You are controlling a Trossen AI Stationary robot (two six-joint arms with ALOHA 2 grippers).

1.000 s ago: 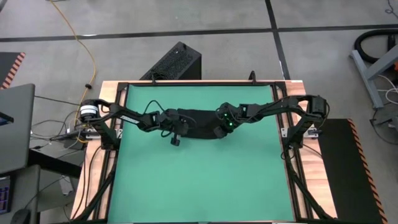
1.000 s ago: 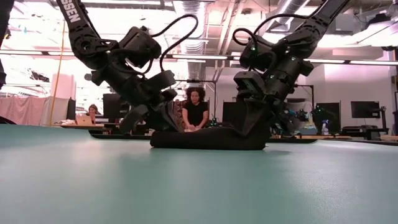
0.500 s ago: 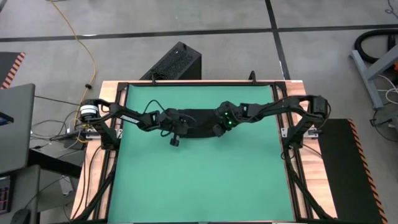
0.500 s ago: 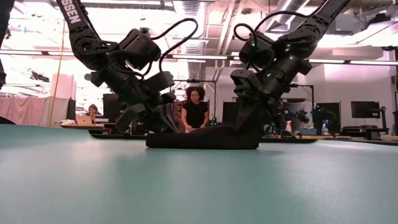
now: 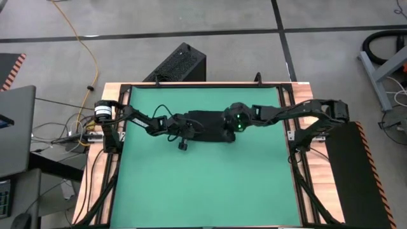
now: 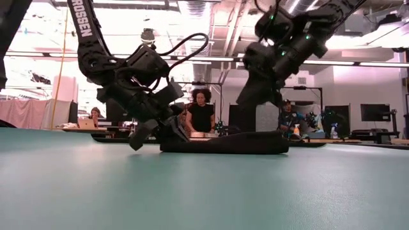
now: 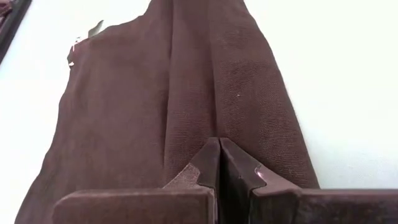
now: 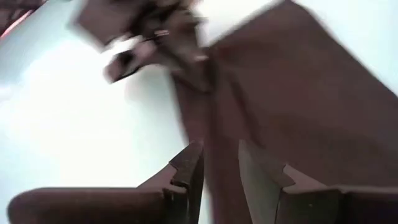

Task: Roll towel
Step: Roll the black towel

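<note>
We see the green mat (image 5: 203, 184) lying bare from its middle to the near edge. The towel (image 5: 206, 119) lies flat toward its far side. Both arms reach inward. Our left gripper (image 7: 219, 163) rests on the towel's end, fingers pressed together; our right gripper (image 8: 219, 167) hangs above the other end, fingers apart, holding nothing.

One towel (image 5: 205, 123) lies on one green mat (image 5: 203, 184); two grippers, left (image 5: 186, 129) and right (image 5: 230, 130); three people (image 6: 201, 110) behind.

matt woven cloth towel (image 7: 186, 93); smooth green mat (image 5: 203, 184).
</note>
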